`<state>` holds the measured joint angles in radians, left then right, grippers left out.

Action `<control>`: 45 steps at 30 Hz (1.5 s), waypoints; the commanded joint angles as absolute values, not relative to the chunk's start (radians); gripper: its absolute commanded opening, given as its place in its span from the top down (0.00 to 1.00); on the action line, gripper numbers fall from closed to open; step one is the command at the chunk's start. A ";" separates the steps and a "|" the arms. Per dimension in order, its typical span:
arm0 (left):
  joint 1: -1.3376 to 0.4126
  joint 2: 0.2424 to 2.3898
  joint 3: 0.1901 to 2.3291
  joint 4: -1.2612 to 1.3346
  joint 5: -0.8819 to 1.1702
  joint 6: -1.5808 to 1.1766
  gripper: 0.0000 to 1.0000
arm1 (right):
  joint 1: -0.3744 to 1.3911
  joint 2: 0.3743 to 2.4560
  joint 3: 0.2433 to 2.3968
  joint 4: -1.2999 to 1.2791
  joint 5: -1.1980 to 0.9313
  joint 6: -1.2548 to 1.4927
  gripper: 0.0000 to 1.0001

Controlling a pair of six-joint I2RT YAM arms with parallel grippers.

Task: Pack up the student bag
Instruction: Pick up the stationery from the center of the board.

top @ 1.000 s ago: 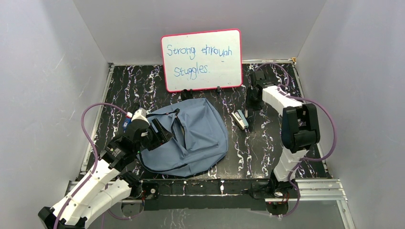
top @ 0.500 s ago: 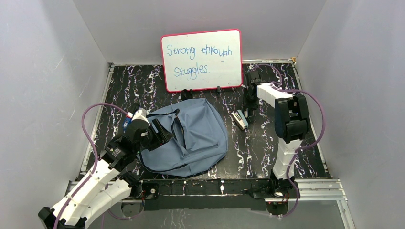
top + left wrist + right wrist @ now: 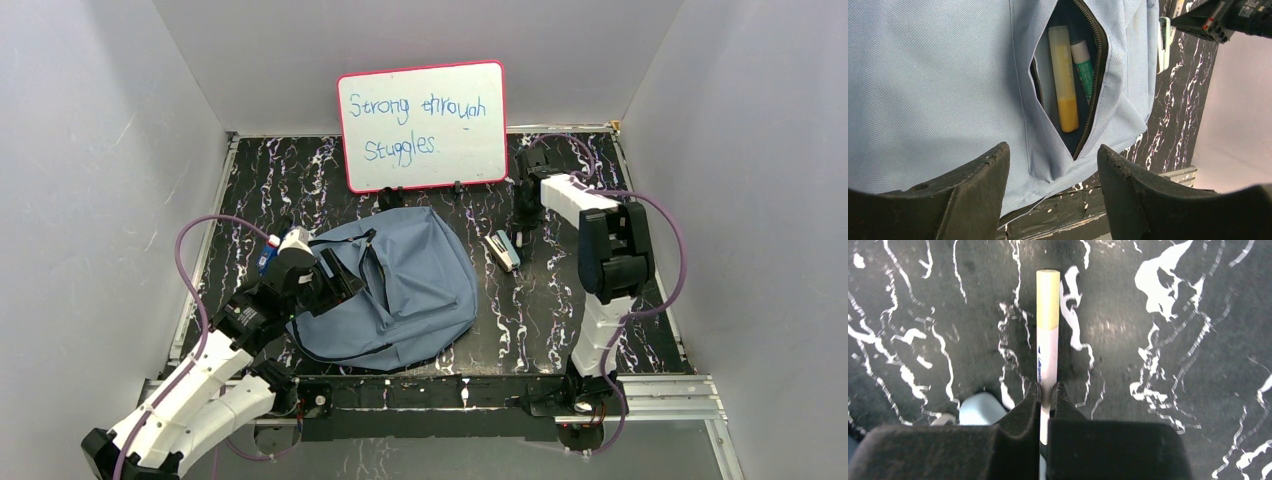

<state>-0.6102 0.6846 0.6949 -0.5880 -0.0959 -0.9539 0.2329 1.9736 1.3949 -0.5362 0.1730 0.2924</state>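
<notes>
The grey-blue student bag (image 3: 420, 285) lies flat at the table's middle left. Its front pocket (image 3: 1068, 85) is unzipped and holds a yellow highlighter (image 3: 1064, 80) and a green-and-white stick (image 3: 1083, 67). My left gripper (image 3: 335, 285) hovers open and empty over the bag's left side, its tips (image 3: 1053, 155) near the pocket's lower end. My right gripper (image 3: 521, 220), at the back right beside the whiteboard, is shut (image 3: 1046, 390) on a white marker with a yellow cap (image 3: 1047, 335), low over the table.
A pink-framed whiteboard (image 3: 422, 125) stands at the back. A small pale blue-and-white stapler-like item (image 3: 503, 250) lies between the bag and my right gripper; it also shows in the right wrist view (image 3: 980, 409). A small blue-and-red item (image 3: 266, 258) lies left of the bag.
My right arm's elbow has swung left and inward while its gripper stayed near the whiteboard's right corner. My left arm and the bag have barely moved.
</notes>
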 commanded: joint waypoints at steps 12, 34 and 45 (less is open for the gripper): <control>-0.607 0.720 0.724 -0.351 -0.061 -1.054 0.29 | 0.361 1.408 1.261 -0.556 -0.076 0.372 1.00; -0.607 0.813 0.791 -0.275 -0.054 -1.067 0.27 | 0.995 1.390 1.160 -0.159 -0.108 0.678 1.00; -0.607 0.800 0.761 -0.254 -0.037 -1.079 0.44 | 1.026 1.405 1.211 -0.144 -0.059 0.703 1.00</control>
<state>-0.6102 0.8188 0.7658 -0.2783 -0.0406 -1.0782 1.0214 1.4158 1.1534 -0.2176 -0.0937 0.6807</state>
